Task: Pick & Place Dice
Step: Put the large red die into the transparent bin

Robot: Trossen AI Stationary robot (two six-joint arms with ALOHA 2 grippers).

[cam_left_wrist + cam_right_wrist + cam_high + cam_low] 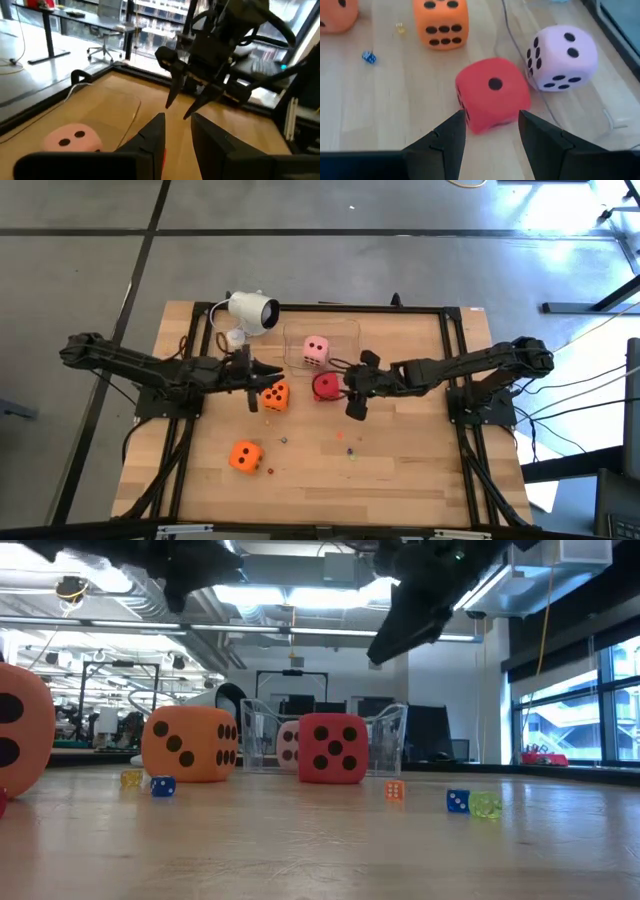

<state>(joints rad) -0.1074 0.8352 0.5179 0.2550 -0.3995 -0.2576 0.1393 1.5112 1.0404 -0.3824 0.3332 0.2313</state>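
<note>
— Where do we have the dice?
— Red die [492,92] on the surface beside the pink die [562,57]; our right pincer [490,132] hangs just over the red one, fingers parted, gripping nothing.
— And our left pincer [175,132]?
— Narrowly parted, empty, near an orange die [275,395].

pink die [315,350] in clear box | red die [325,386] beside | two orange dice [275,395] apart

Two dark, jointed robot arms

Both arms are matt black, slim-linked, with black cables; each gripper [487,132] ends in tapered black fingers [152,132].
</note>
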